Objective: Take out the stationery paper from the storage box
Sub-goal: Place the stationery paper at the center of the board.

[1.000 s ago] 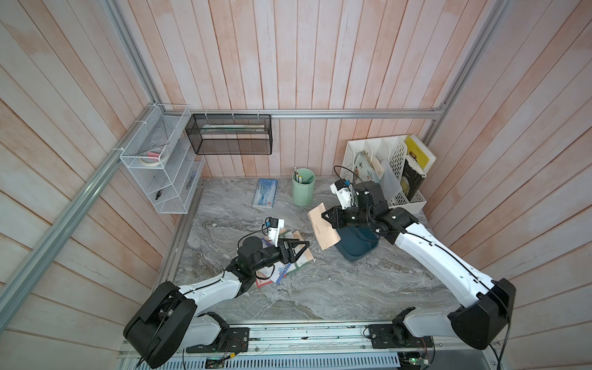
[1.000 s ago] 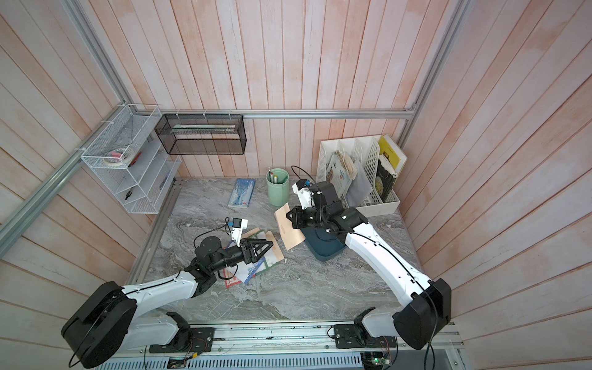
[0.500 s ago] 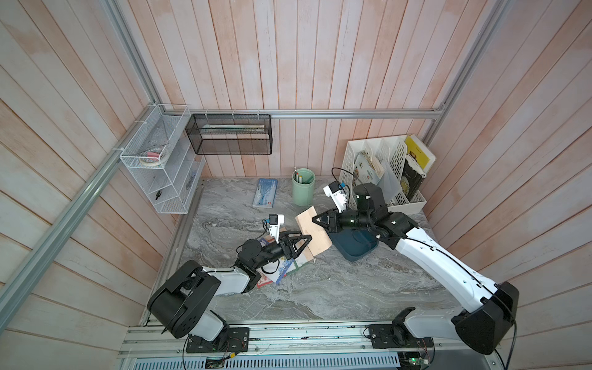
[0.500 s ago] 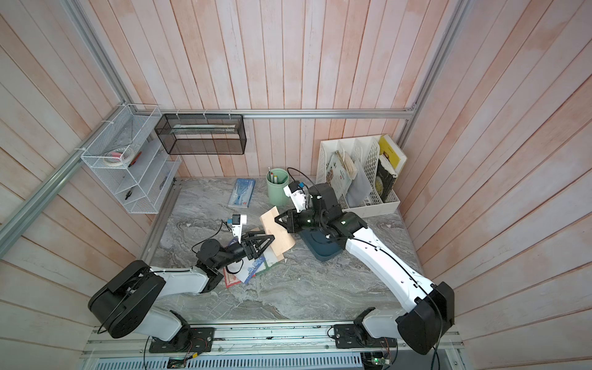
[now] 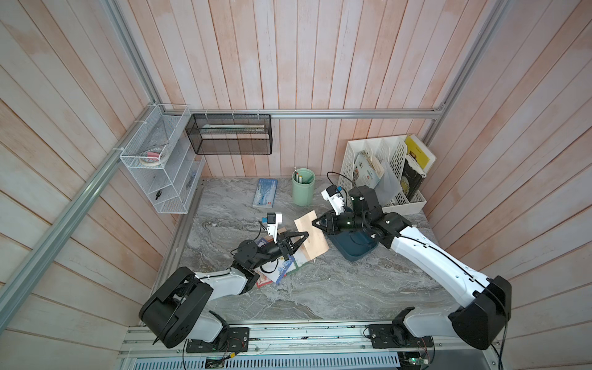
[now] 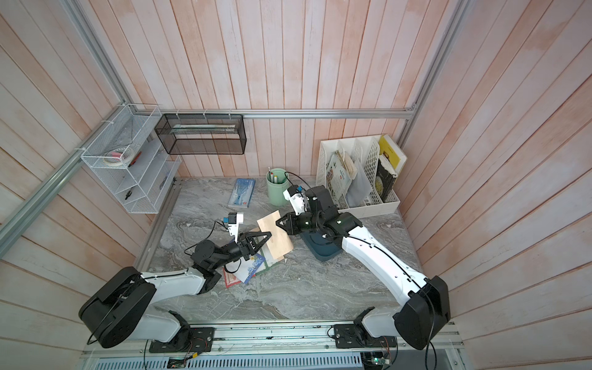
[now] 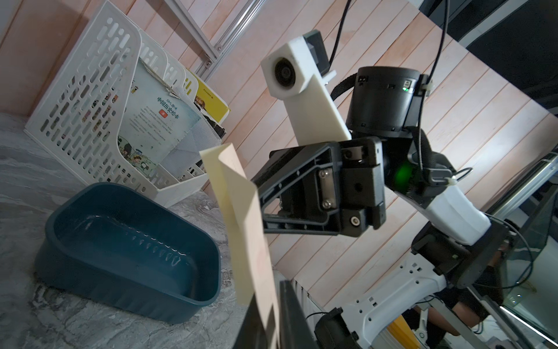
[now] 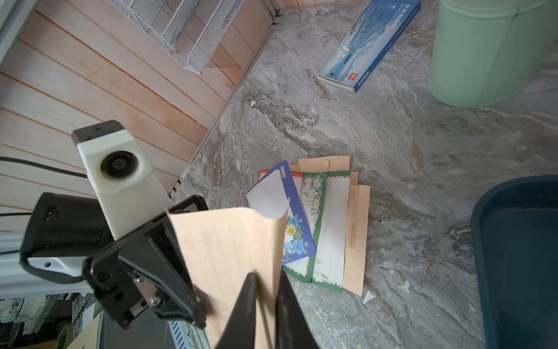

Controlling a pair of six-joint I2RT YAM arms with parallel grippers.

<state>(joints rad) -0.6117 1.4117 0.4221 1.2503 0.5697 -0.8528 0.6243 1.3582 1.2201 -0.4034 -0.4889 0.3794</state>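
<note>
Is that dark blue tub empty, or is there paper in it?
Empty: the left wrist view shows the tub with a bare, shiny floor and nothing lying inside.

Bright, even daylight, soft shadows; wrist views warp, foregrounds blur

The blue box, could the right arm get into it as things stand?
Probably yes. The blue box sits open-topped and looks empty, partly under the right arm's wrist, with nothing else over it. The right tool has jaws parted around the tan sheet, which the left tool grips.
</note>
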